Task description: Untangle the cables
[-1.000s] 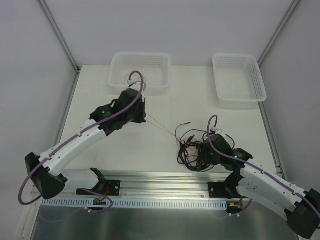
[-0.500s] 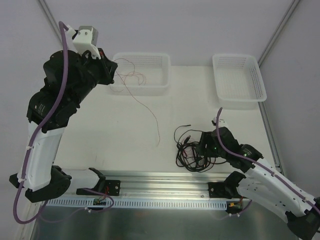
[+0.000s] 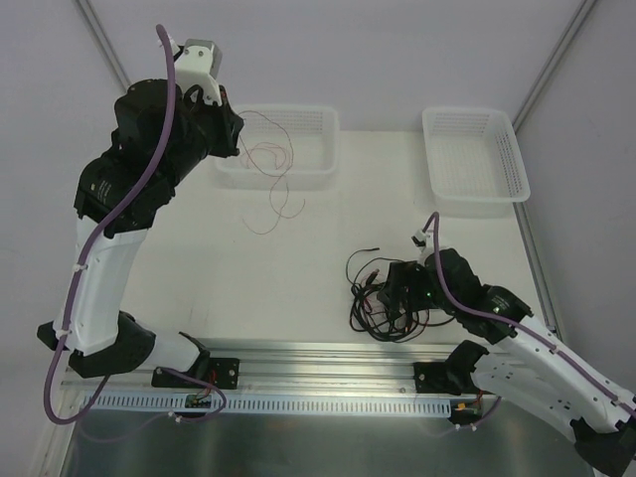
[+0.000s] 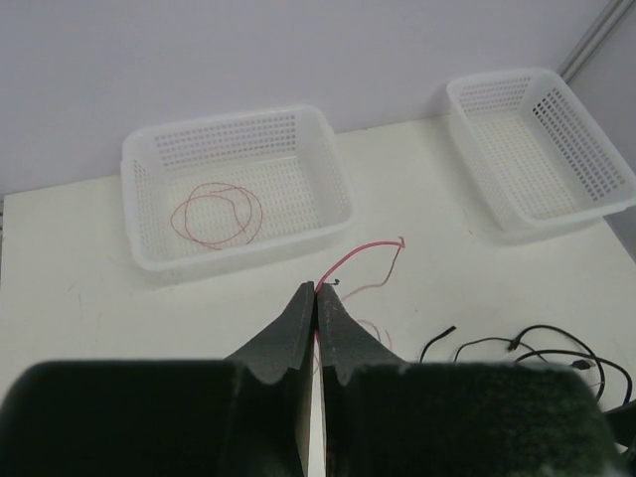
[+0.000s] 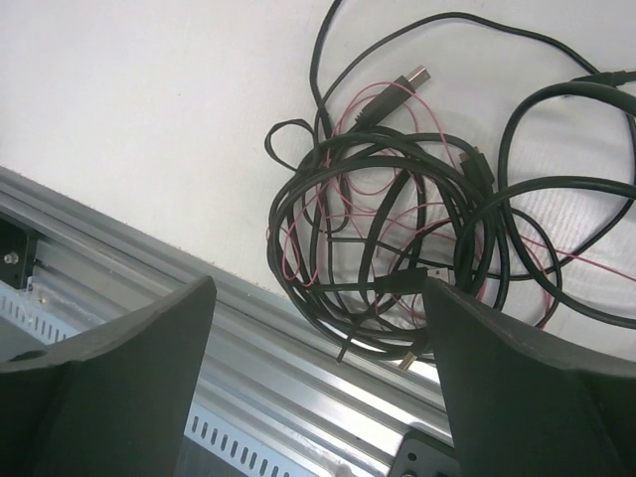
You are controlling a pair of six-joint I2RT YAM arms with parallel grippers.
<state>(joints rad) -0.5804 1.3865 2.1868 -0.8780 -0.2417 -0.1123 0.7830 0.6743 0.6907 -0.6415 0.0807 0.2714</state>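
Note:
My left gripper (image 3: 231, 134) is raised high at the back left, near the left white basket (image 3: 323, 149). It is shut on a thin red-pink cable (image 4: 358, 251), which curves away from its tips (image 4: 316, 288) and hangs loose toward the table. Another red-pink cable (image 4: 217, 214) lies coiled inside that basket (image 4: 238, 260). A tangle of black cables (image 3: 383, 303) with small plugs, threaded with fine pink wire, lies at the table's near right. My right gripper (image 3: 396, 296) hovers over it, open, its jaws straddling the tangle (image 5: 378, 144) with nothing gripped (image 5: 318, 338).
A second white basket (image 3: 475, 159) stands empty at the back right, also in the left wrist view (image 4: 537, 139). A metal rail (image 3: 318, 353) runs along the near table edge just below the tangle. Frame posts rise at both back corners.
My left arm swung up and back, pulling the red-pink cable out of the tangle; its tail now hangs by the left basket. My right gripper opened and let go of the tangle.

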